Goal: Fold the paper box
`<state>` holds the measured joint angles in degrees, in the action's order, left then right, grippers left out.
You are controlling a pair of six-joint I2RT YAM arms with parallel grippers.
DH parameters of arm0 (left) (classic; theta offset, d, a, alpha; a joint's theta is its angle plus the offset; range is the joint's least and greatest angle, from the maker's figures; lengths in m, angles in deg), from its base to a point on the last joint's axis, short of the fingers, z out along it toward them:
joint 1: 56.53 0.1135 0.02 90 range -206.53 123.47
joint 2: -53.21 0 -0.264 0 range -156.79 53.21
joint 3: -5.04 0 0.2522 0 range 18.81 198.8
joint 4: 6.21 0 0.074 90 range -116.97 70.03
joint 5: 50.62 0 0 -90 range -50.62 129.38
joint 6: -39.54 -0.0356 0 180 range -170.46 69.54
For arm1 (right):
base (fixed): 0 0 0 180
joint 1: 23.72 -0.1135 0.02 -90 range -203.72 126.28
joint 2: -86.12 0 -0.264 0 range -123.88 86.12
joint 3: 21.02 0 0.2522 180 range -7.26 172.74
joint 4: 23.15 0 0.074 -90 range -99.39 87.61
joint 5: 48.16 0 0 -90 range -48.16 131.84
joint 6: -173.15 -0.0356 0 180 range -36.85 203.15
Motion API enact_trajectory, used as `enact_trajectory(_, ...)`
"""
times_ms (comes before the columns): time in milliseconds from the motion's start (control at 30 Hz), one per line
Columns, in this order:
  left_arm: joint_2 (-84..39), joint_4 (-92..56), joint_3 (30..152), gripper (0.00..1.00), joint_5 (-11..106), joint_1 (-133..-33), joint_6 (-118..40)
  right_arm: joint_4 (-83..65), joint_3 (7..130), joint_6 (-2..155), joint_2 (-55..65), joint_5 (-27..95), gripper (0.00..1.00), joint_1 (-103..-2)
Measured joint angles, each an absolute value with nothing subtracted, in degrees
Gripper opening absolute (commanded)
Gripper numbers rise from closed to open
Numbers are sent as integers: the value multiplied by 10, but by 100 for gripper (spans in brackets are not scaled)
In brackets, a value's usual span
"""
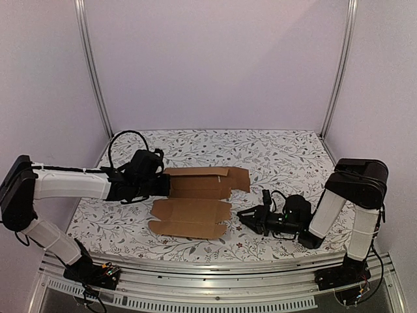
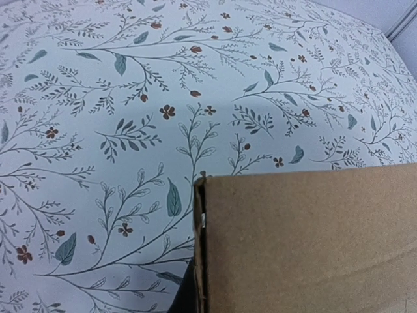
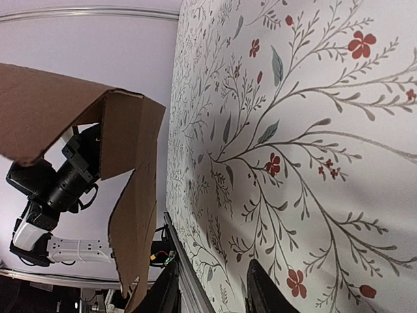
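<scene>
Left pincer (image 1: 167, 185) pinches the brown corrugated cardboard box (image 1: 195, 199) at centre frame, half-formed; right pincer (image 1: 245, 216) spread, idle.

You are looking at two arms built alike: white link shells alternating with black joint housings. The left arm (image 1: 65, 186) is showing a long white forearm shell, a black elbow block, and a black cable looping above its wrist. The right arm (image 1: 355, 208) is carrying a large rounded black housing on white links. The right gripper (image 1: 251, 218) is all black, and a small green light is glowing at the left arm's base. Thin wires are trailing from both black bases.
</scene>
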<state>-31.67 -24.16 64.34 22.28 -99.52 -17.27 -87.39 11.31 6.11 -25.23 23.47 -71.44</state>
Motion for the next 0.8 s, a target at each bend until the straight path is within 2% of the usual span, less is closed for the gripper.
enact_trajectory(333, -297, -241, 607, 0, 242, -979, -157, -869, 148, 67, -227, 233, 46, -714)
enact_trajectory(800, -288, -235, 599, 0, 270, -979, -141, -869, 202, 67, -229, 235, 42, -714)
